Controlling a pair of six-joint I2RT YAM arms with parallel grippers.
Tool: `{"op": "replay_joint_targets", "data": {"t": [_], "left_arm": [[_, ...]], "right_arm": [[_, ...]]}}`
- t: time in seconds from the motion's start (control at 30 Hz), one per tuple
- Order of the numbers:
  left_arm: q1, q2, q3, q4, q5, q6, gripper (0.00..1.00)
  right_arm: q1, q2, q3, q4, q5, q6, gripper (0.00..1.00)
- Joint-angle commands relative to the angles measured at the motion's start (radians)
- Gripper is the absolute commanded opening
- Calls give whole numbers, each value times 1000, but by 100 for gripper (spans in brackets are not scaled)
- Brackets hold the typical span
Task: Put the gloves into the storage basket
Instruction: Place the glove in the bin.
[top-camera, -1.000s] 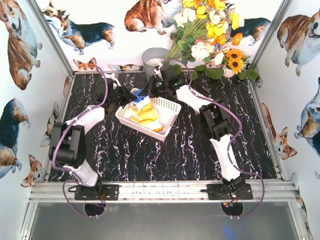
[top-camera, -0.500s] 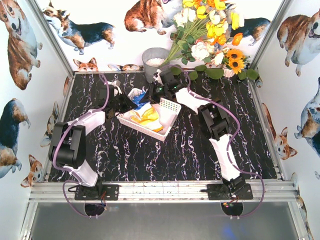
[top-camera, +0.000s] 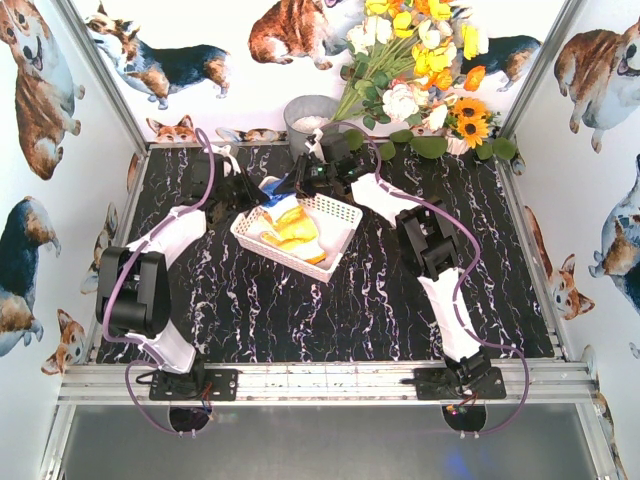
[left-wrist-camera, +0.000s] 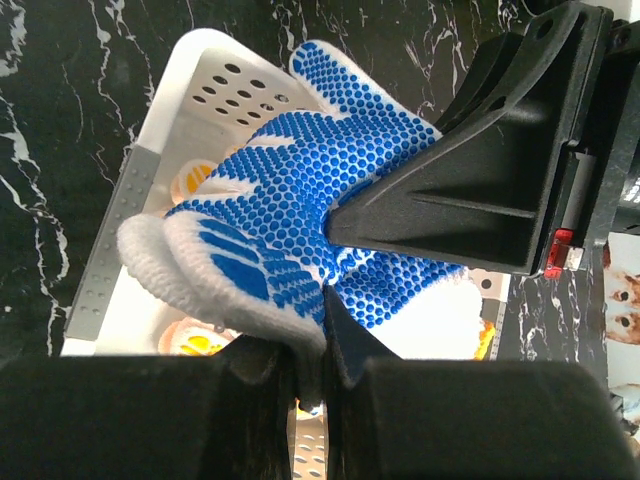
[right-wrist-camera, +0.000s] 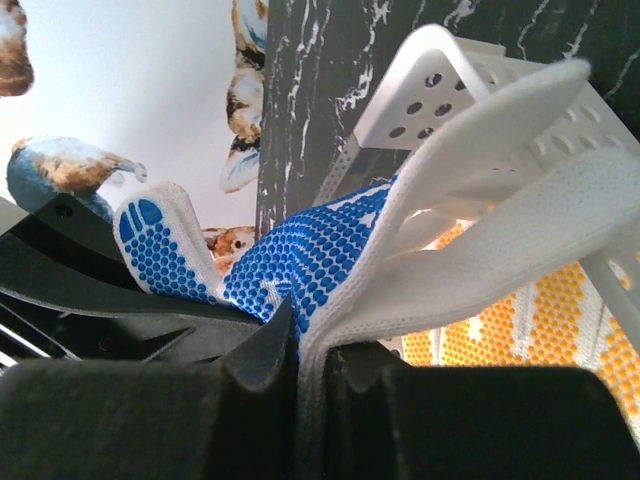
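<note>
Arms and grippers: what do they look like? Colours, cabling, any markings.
Both match: left arm and right arm have white link covers between bulky black joint housings. A purple cable loops along each. The left gripper and right gripper are matte black with angular, wedge-shaped fingers; a small red part sits on the right gripper's body. No lettering visible.

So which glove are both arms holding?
The white glove with blue dots, pinched by the left gripper and right gripper over the basket; the yellow gloves lie inside it.
</note>
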Motion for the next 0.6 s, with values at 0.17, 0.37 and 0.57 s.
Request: {"op": "replay_joint_targets", "data": {"t": [0.17, 0.37, 0.57], "left_arm": [[27, -24, 47, -30, -19, 70, 0], [27, -13, 48, -24, -13, 71, 0], [27, -8, -6, 0, 64, 35, 0]], "right_arm": [[-2, 45, 53, 115, -43, 42, 0], [-2, 56, 39, 124, -48, 46, 0], [-5, 16, -12, 50, -37, -13, 0]]}}
